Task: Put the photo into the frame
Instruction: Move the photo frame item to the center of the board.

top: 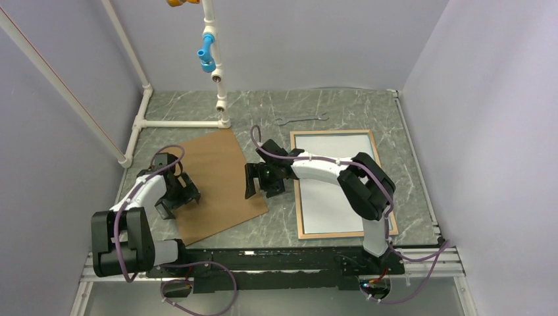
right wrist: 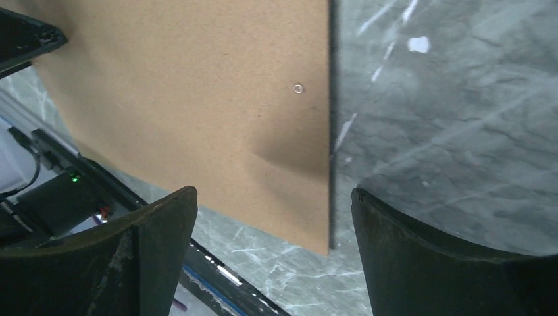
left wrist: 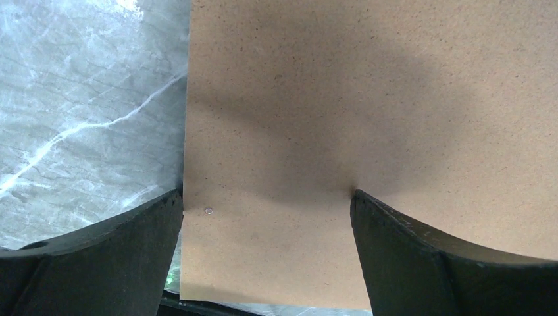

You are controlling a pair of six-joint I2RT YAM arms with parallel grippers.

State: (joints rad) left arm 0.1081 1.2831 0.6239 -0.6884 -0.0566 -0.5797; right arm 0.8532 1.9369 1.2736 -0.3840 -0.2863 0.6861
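The frame (top: 332,132) lies flat at the right of the table with its pale tan wood back up. A white rectangle fills its opening and looks like the photo (top: 329,204) lying print side down; no picture shows. My right gripper (top: 260,187) is open and empty, left of the frame. In the right wrist view it (right wrist: 273,194) hangs over the right edge of the brown backing board (right wrist: 197,85). My left gripper (top: 179,203) is open and empty over the board's left edge (left wrist: 266,197). The board (top: 217,178) lies flat between the two grippers.
A metal wrench (top: 301,119) lies at the back of the table, behind the frame. A white pipe stand (top: 177,123) with a blue fitting (top: 206,56) occupies the back left. The black rail (top: 263,257) runs along the near edge. The right arm crosses the frame's left side.
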